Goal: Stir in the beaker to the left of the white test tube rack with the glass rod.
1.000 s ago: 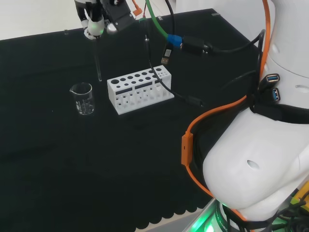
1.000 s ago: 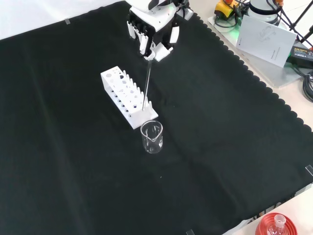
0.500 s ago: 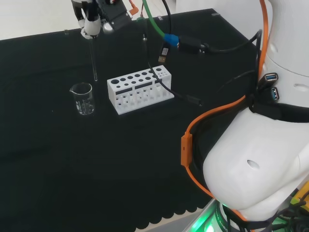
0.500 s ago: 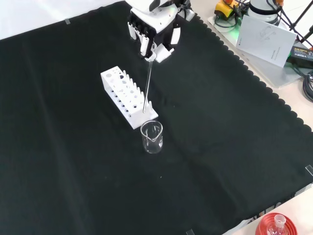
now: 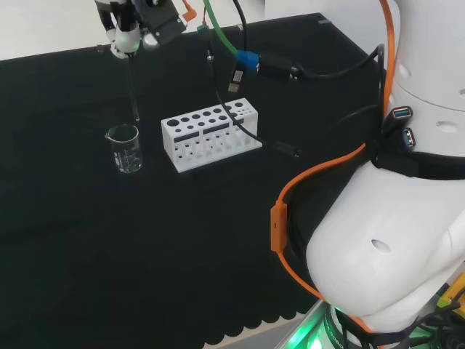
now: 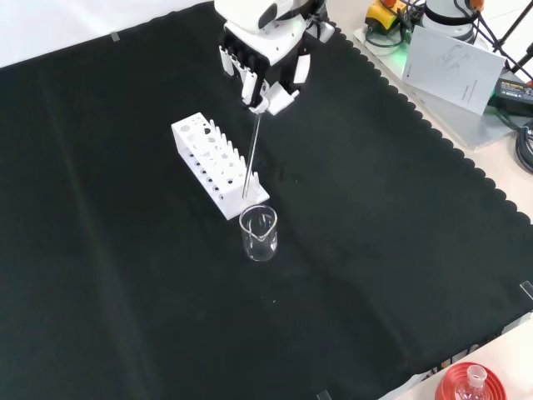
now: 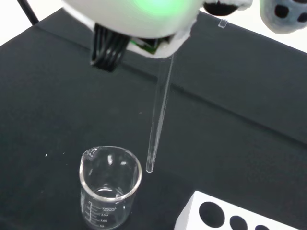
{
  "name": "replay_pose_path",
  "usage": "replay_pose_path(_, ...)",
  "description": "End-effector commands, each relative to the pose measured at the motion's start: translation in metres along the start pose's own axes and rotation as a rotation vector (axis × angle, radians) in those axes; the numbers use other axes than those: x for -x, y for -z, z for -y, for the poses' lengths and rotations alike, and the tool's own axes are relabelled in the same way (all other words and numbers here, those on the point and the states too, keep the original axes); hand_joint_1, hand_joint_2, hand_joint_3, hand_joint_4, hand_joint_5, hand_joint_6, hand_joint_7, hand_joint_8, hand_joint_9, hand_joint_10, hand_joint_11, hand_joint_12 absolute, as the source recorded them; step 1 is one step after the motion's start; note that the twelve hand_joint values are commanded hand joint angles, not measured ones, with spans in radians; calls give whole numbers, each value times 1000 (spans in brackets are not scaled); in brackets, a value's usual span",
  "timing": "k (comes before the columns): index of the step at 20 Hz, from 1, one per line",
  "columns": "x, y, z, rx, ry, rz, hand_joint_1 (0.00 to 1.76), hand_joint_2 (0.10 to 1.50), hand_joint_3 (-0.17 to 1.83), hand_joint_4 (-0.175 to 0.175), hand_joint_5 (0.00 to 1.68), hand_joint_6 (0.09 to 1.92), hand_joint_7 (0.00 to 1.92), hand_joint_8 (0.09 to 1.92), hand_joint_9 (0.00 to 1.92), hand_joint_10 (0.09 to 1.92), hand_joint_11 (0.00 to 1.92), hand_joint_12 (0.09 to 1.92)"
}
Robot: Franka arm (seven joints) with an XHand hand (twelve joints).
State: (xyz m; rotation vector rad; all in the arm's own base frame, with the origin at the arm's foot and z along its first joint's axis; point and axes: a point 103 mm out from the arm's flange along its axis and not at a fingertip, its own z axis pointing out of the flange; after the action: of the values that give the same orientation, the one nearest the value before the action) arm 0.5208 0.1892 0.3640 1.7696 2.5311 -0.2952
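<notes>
I've got the white test tube rack (image 5: 210,136) as my marker on the black cloth (image 6: 375,250), so everything gets placed off that. The hand (image 6: 262,62) sits high above the rack's near end in the front view, and its fingers are curled round the top of the glass rod (image 6: 250,158), which hangs down nearly upright with a slight tilt. So the rod is picked up and in the air; that part I'd call done. The stirring itself hasn't begun.

The beaker (image 5: 125,148) stands just beside the rack's left end in the head view, upright, spout visible, clear glass with printed marks on its wall. I can't tell whether it holds any liquid.

From the wrist view the rod's lower tip (image 7: 149,168) hangs just outside the beaker's rim (image 7: 110,165), on the rack's side, and about level with or a little above it. My read: what's left is to bring the tip over the mouth, lower it in, and stir.
</notes>
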Motion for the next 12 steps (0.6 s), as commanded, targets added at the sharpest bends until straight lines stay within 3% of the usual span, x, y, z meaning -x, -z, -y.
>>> replay_pose_path(1, -16, -3, -8, 0, 33, -4, 1203, 606, 856, -175, 1179, 921, 1716, 317, 1897, 87, 1560, 791)
replay_pose_path(8, -36, -7, -20, -1, 73, -8, 1203, 605, 857, -175, 1179, 922, 1717, 314, 1897, 87, 1560, 791)
replay_pose_path(9, -28, -9, -17, -13, 58, -11, 1203, 605, 858, -175, 1179, 922, 1718, 313, 1897, 87, 1560, 791)
replay_pose_path(12, -31, -14, -21, -24, 68, -13, 1203, 605, 858, -175, 1178, 922, 1718, 312, 1897, 87, 1560, 792)
